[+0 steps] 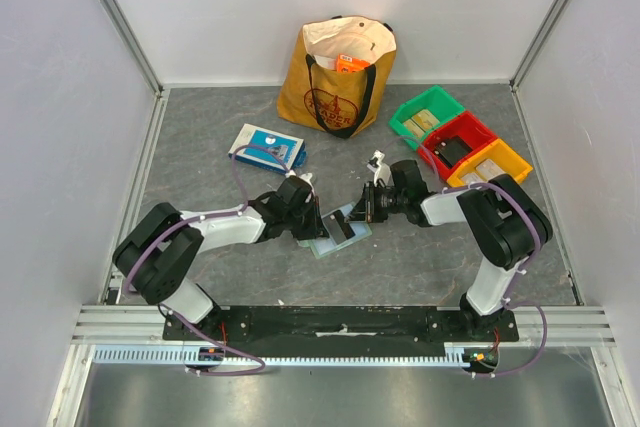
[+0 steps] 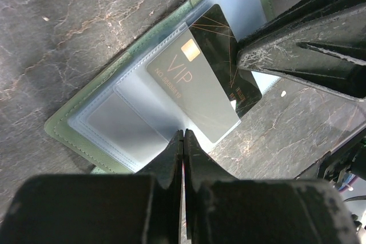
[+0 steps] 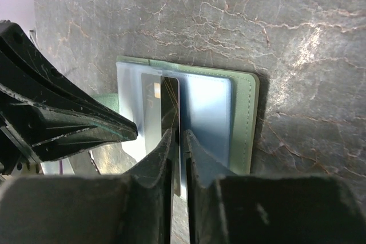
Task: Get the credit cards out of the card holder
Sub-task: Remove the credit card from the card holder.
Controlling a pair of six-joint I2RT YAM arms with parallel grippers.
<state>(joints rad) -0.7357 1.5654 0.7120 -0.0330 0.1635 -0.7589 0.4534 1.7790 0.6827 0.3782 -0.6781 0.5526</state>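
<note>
R gripper (image 3: 177, 134) is pinching the black credit card (image 2: 197, 75) by its edge, jaws closed down to just the card's thickness. The card is lying partly inside a clear pocket (image 2: 143, 107) of the card holder (image 3: 245, 112), the rest sticking out twd the R jaws. L gripper (image 2: 183, 136) is pressing its jaws fully together at the holder's opposite edge, apparently w/ pocket film nipped btwn them. The holder is lying open and flat on the grey marbled table (image 1: 400, 257), btwn both arms. Farther back, a blue-and-white box (image 1: 267, 146), tote bag (image 1: 338, 75) and three coloured bins (image 1: 458, 137) are sitting.
</note>
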